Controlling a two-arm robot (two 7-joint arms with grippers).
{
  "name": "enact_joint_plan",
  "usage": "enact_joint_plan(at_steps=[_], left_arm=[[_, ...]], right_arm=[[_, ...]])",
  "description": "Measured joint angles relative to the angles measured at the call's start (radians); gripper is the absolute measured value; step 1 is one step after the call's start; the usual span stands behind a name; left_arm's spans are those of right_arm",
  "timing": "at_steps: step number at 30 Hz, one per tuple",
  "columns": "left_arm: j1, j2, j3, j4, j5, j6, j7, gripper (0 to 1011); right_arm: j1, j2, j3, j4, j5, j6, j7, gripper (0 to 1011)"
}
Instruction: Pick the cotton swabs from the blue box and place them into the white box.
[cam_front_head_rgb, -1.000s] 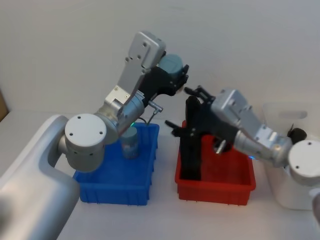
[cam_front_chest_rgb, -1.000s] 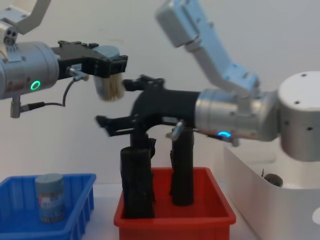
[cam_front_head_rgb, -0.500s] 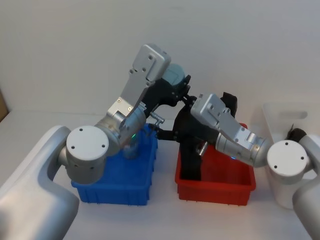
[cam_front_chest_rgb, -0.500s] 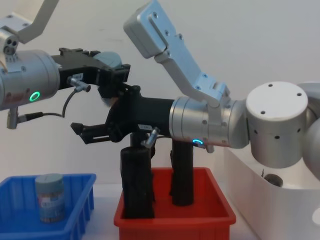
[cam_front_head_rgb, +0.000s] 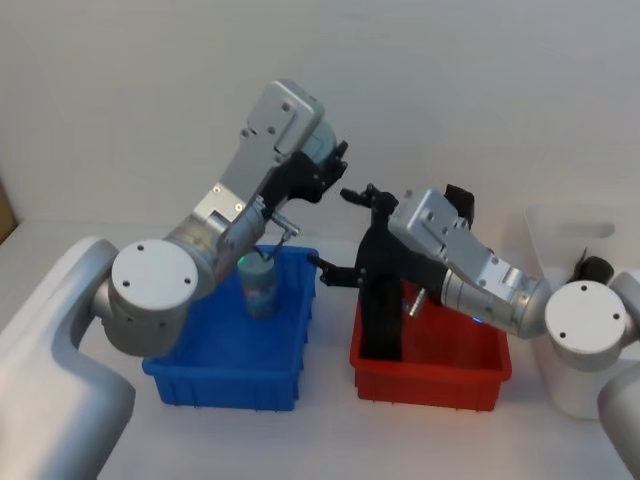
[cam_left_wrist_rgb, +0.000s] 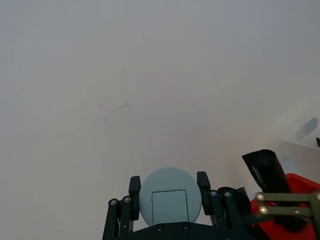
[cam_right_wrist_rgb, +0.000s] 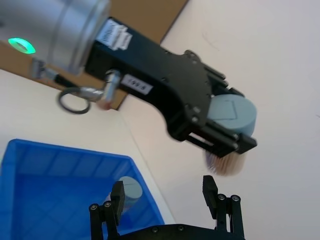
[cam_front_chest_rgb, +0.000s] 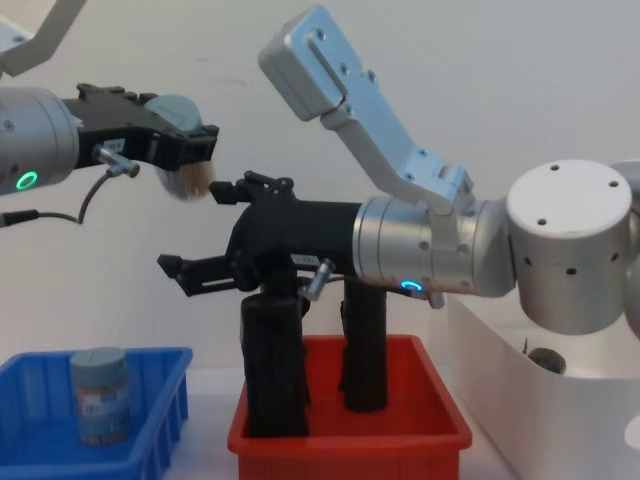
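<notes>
My left gripper (cam_front_chest_rgb: 185, 152) is raised high and shut on one tub of cotton swabs (cam_left_wrist_rgb: 170, 196), its grey-blue lid facing that wrist camera. The tub's tan swab sticks show below the fingers. Just right of it and slightly lower, my right gripper (cam_front_chest_rgb: 200, 228) stands open with nothing in it, apart from the tub. A second tub of cotton swabs (cam_front_head_rgb: 260, 285) stands upright in the blue box (cam_front_head_rgb: 225, 355) at the left. The white box (cam_front_head_rgb: 565, 235) sits at the far right, partly behind my right arm.
A red bin (cam_front_head_rgb: 430, 370) between the blue and white boxes holds tall black rolled bundles (cam_front_chest_rgb: 272, 370) directly under my right gripper. Something small, dark and round (cam_front_chest_rgb: 545, 358) lies inside the white box. A pale wall stands behind.
My left gripper has drawn back to the left with its tub, away from the right gripper, which was close around it half a second ago. The right gripper shifted slightly lower and stays open.
</notes>
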Motion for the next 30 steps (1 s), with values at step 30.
enact_joint_plan(at_steps=[30], left_arm=[[-0.024, 0.026, -0.047, 0.023, 0.005, 0.024, -0.005, 692]], right_arm=[[-0.041, 0.045, 0.003, -0.076, -0.069, -0.001, -0.118, 1001]])
